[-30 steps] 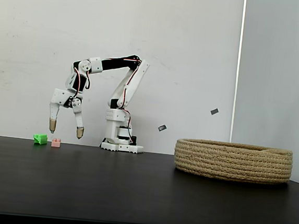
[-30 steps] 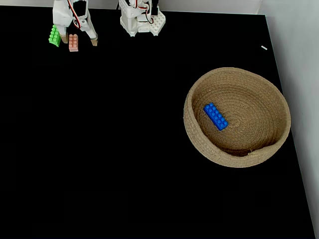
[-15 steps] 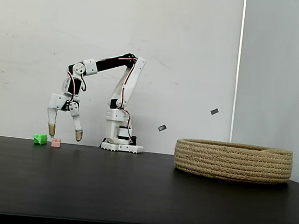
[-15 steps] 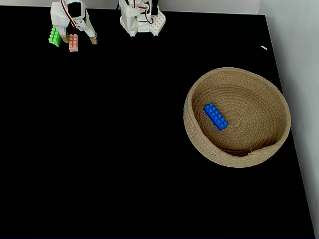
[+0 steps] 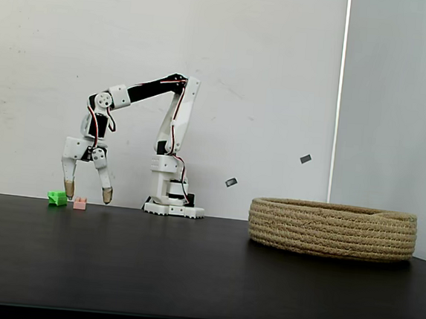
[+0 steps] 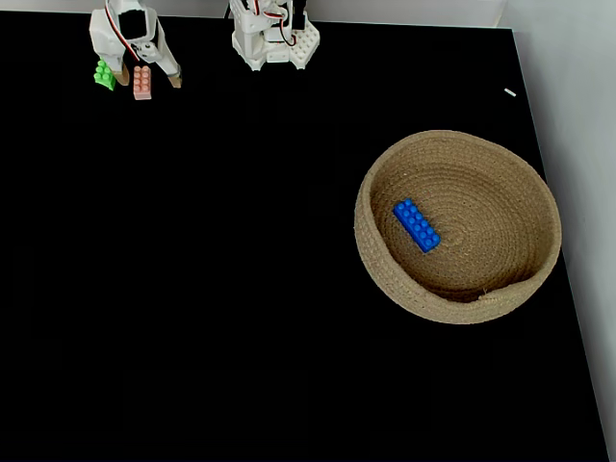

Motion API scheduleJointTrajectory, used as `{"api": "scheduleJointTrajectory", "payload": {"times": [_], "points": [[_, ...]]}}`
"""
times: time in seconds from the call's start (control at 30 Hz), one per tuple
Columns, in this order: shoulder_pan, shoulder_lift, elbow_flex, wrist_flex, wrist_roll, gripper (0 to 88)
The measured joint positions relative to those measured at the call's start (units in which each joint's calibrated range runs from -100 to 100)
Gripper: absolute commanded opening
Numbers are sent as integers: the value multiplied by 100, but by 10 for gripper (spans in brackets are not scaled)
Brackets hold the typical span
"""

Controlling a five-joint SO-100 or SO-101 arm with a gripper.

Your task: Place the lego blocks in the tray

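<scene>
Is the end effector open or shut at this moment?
Open. The end effector has its two fingers spread apart, straddling the salmon-pink brick on the table, with the green brick just outside one finger.

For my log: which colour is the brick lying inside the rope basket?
Blue. The brick shows best in the fixed view from above, inside the basket.
</scene>
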Motion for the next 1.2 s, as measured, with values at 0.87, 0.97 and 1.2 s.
{"api": "scheduleJointTrajectory", "payload": {"times": [0.87, 0.97, 1.2], "points": [[293, 628, -203, -146, 293, 106], [293, 662, -230, -179, 308, 0], [236, 696, -221, -406, 88, 0]]}}
